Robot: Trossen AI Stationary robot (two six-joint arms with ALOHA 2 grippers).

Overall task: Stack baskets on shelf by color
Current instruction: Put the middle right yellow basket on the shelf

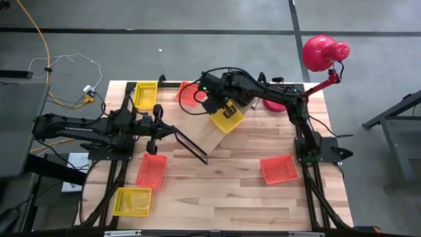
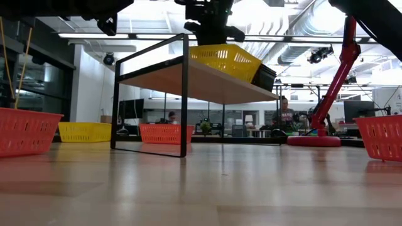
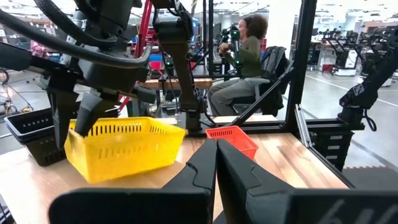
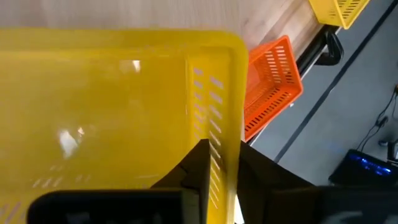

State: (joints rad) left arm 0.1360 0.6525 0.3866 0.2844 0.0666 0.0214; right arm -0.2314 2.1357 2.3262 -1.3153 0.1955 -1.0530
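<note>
my right gripper (image 1: pixel 222 107) is clamped on the rim of a yellow basket (image 1: pixel 227 116), holding it over the shelf (image 1: pixel 212 128) near the shelf's far end. my left gripper (image 1: pixel 155 129) waits beside the shelf's wire-frame end, fingers pressed together on nothing. the risk, as i judge it: the basket sits on the board beside a black basket (image 2: pixel 264 77), so letting go could leave it crooked or let it slide off the board's edge. yellow on black would also mix colours. the low view shows the board and the black basket. the overhead view hides it but shows the other baskets scattered on the table (image 1: pixel 237 191): an orange basket (image 1: pixel 278 169), another yellow one (image 1: pixel 132 201).
</note>
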